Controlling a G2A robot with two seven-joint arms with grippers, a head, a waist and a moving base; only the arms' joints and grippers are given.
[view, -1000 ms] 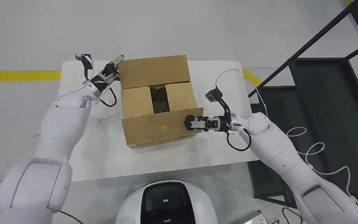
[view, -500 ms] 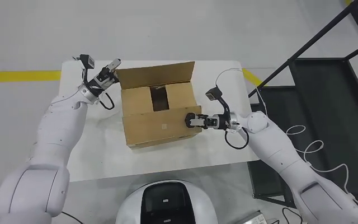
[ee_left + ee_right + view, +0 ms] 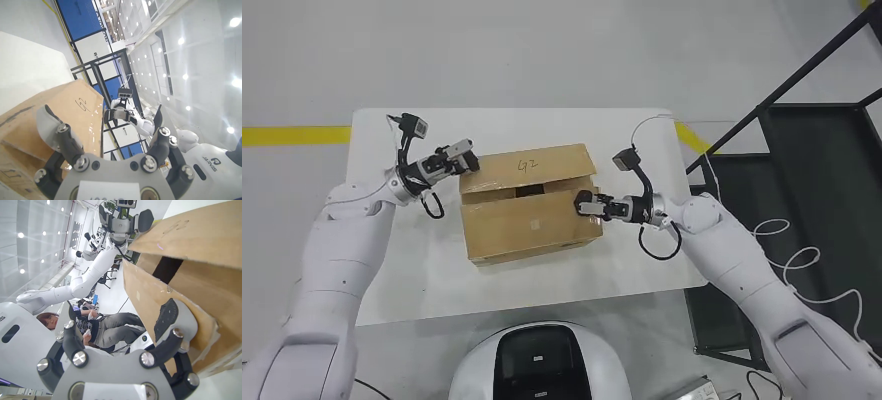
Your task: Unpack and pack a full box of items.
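Observation:
A brown cardboard box [image 3: 532,235] stands mid-table. Its far flap [image 3: 527,165], marked with handwriting, lies folded over the top; the near flap [image 3: 532,208] stands raised toward it. My left gripper [image 3: 466,158] is open at the box's far left corner, one finger [image 3: 49,117] resting on the far flap [image 3: 75,106]. My right gripper [image 3: 585,208] is open at the near flap's right end, one pad [image 3: 167,317] pressed against the flap [image 3: 151,298]. A dark gap [image 3: 166,268] remains between the flaps. The contents are hidden.
The white table [image 3: 412,260] has bare room left of and in front of the box. A black metal rack [image 3: 802,150] stands just past the table's right edge. A white cable [image 3: 652,125] loops near the far right corner.
The far flap swung from lying open outward to folded over the top, with the left gripper following it. The near flap rose from hanging outward as the right gripper pushed against it.

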